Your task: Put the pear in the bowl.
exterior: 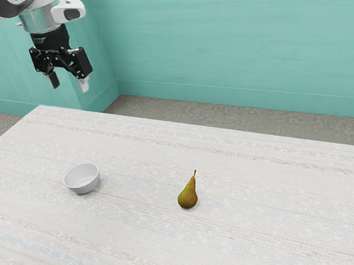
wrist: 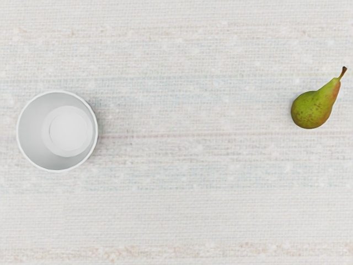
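Above the table [exterior: 137,174], the hand [exterior: 70,88] points downward, fingers [exterior: 84,84] apart.

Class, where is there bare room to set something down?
Between the bowl and the pear; also from both to the wall-side edge of the table. Nowhere in view is crowded: bowl and pear stand well apart.

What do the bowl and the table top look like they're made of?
The bowl looks like smooth glazed ceramic or perhaps plastic: pale gray, even, with soft shading and a clean thin rim. The table top seems covered in woven cloth with a dull finish, since a fine thread-like grid and faint colored stripes show, though it could be a printed pattern.
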{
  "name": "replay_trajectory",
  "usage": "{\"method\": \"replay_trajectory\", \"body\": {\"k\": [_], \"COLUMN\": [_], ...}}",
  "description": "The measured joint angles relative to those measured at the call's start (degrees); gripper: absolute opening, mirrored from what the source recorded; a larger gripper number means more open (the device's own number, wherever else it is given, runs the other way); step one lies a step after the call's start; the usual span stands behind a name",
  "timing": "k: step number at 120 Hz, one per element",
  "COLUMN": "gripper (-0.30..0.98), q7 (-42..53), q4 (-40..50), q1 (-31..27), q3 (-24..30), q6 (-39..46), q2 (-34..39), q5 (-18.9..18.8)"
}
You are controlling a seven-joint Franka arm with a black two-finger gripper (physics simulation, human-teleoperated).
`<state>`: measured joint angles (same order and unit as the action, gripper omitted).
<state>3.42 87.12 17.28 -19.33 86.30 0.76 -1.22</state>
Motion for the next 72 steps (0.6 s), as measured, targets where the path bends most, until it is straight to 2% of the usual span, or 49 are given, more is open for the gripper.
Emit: {"method": "replay_trajectory", "body": {"k": [32, 47, 57, 72], "gripper": [0.69, 0.69, 0.69, 0.68], "q7": [-0.04, -0.19, -0.24, -0.28], "q4": [-0.03, -1.26, -6.05, -13.18], "q1": [2.12, -5.13, -8.78, 0.47], "q3": [-2.28, 4.75, 9.02, 12.76], "q6": [-0.19, -1.59, -2.21, -2.67], "q2": [-0.01, -0.82, -6.15, -15.93], "q5": [2.33, 1.80, 0.92, 0.37]}}
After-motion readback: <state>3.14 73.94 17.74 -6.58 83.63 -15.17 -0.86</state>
